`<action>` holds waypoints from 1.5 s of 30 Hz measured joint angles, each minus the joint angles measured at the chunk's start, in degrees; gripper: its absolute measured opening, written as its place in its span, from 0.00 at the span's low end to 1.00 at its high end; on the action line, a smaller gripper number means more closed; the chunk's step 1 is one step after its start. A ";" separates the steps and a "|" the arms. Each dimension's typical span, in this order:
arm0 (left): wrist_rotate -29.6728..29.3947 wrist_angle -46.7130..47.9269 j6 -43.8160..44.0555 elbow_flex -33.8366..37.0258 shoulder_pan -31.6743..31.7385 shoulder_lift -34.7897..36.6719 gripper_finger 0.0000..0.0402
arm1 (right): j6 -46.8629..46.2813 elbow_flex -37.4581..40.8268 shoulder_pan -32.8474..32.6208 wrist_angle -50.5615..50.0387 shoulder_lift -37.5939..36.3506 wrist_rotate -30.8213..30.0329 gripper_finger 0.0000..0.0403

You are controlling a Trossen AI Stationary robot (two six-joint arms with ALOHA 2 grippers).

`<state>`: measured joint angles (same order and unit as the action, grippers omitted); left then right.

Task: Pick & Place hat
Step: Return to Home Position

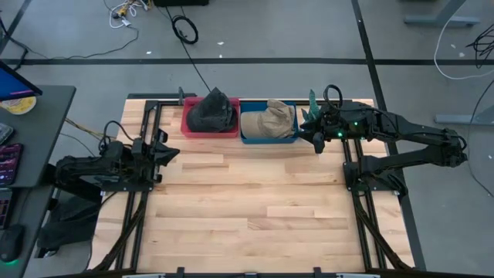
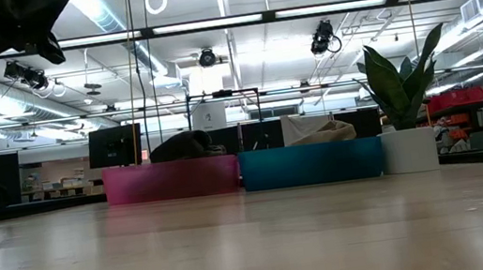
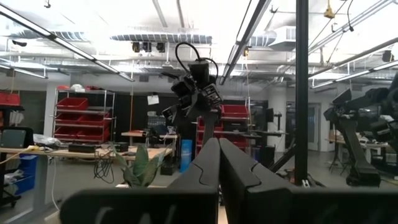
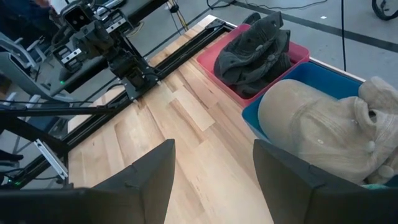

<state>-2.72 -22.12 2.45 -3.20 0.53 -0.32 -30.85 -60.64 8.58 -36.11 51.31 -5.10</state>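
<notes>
The black caps (image 4: 252, 46) lie in the red bin (image 1: 190, 126) at the far edge of the bench (image 1: 247, 208). They make one crumpled, dark grey-black heap of soft cloth. Its folds and a brim edge rise above the bin's rim. Touching that bin on its right, the blue bin (image 1: 266, 139) holds tan caps (image 1: 270, 120), pale and rumpled, also piled above the rim. A plant (image 2: 400, 84) in a white pot stands just beside the blue bin, at the bench's far right corner.

The right hand (image 4: 214, 162) hangs above the bench just to the right of the blue bin, with its fingers partly open and nothing between them. The left hand (image 3: 219, 142) is at the bench's left edge, well apart from both bins, with its fingers pressed together and holding nothing. The low view shows both arms up off the wood.
</notes>
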 joint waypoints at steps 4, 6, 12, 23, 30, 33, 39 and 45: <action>0.00 -0.61 0.16 0.00 -0.01 0.00 0.00 | -0.20 0.00 0.02 0.01 0.00 -0.02 0.54; 0.00 -1.54 0.26 -0.01 0.00 0.00 0.00 | -0.20 0.00 0.00 0.01 0.00 -0.02 0.54; -0.40 -1.70 -0.08 -0.02 0.00 0.00 0.00 | -0.20 0.00 0.01 0.01 0.00 -0.04 0.54; -0.50 -4.84 1.60 2.66 0.00 -0.07 0.00 | -0.20 0.00 0.01 0.02 0.00 -0.20 0.54; -0.66 -4.58 0.54 2.64 -0.01 -0.26 0.00 | -0.20 0.00 0.01 0.03 0.00 -0.16 0.54; -0.20 0.60 3.18 2.64 -0.01 -0.31 0.00 | -0.20 0.00 0.01 0.03 0.00 -0.13 0.54; 1.06 5.94 4.62 2.64 -0.02 -0.28 0.00 | 0.26 0.00 0.00 -0.08 0.00 0.07 0.54; 0.61 12.03 4.76 2.64 0.00 -0.28 0.00 | 0.28 0.00 0.01 -0.13 0.00 0.04 0.54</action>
<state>-2.11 -10.09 7.22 -0.56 0.54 -0.60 -30.57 -60.64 8.59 -36.24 51.31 -5.06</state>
